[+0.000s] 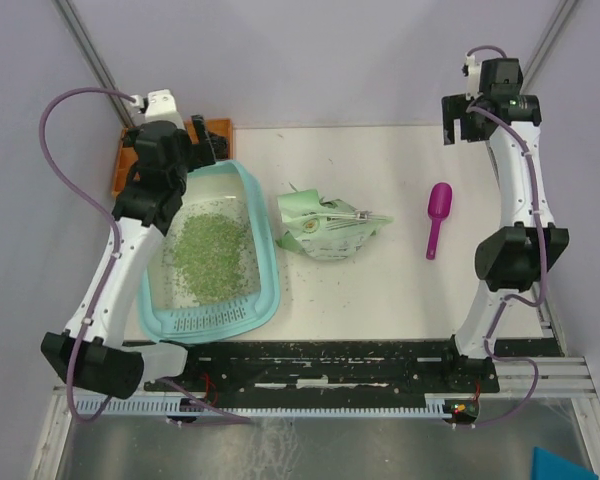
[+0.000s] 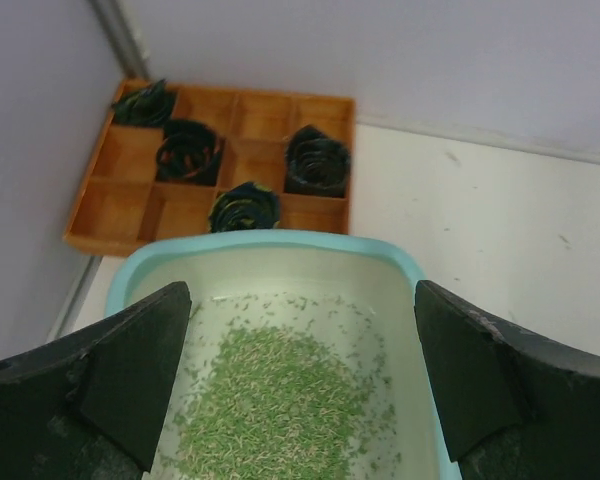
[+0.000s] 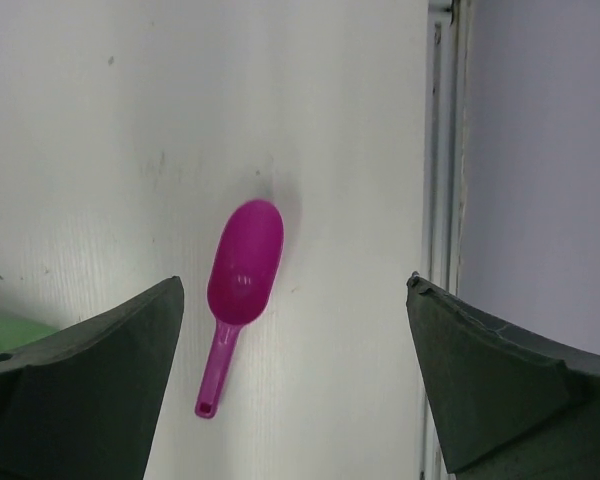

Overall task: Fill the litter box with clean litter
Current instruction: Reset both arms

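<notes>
The litter box [image 1: 264,240] sits on the left part of the white desk [image 1: 380,170], with its grated strip at the short end nearest the arm bases. The clean litter [image 1: 210,255] lies inside it as a loose green patch over the middle of the floor, and pale bare floor shows around it toward the walls. The left pincer [image 2: 302,320] hangs above the far end of the box with both fingers spread wide, gripping nothing; its wrist view looks down between them onto the granules and the far rim. Just beyond that rim, in the far left corner, stands an orange compartment tray [image 2: 130,205] with dark rolled items [image 2: 317,160] in four of its cells. Just right of the box lies a crumpled pale green bag [image 1: 330,228]. Well to the right rests a magenta scoop [image 1: 437,208], bowl away from the arms. The right pincer [image 3: 294,290] is raised over the far right of the desk — released and empty, the scoop lying on the desk below, between its fingers in the wrist view
</notes>
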### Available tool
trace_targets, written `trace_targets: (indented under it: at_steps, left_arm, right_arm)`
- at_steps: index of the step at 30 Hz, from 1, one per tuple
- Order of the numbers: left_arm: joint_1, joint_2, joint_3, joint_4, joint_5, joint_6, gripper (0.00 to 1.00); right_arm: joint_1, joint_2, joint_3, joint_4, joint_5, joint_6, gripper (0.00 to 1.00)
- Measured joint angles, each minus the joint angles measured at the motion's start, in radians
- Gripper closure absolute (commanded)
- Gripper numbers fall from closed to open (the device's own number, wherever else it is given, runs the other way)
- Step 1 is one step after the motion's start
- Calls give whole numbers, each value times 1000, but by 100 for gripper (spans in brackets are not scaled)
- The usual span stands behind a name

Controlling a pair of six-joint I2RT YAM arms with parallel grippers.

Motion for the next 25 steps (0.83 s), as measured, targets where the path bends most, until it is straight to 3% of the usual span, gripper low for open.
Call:
trace_targets:
  at_steps: [5, 12, 18, 21, 25]
  left_arm:
    - [162, 79, 11, -90, 41, -134, 1]
    - [151, 47, -116, -72, 93, -201, 0]
    - [151, -41, -274, -50, 115, -204, 0]
    - [151, -78, -297, -41, 123, -204, 0]
    - [152, -82, -297, -21, 143, -204, 0]
  right_arm:
    - [3, -118, -270, 53, 20, 76, 1]
    - [5, -273, -437, 138, 48, 147, 1]
    - [5, -288, -550, 203, 83, 159, 3]
    - [5, -294, -605, 226, 86, 163, 5]
    - [5, -304, -618, 249, 87, 161, 1]
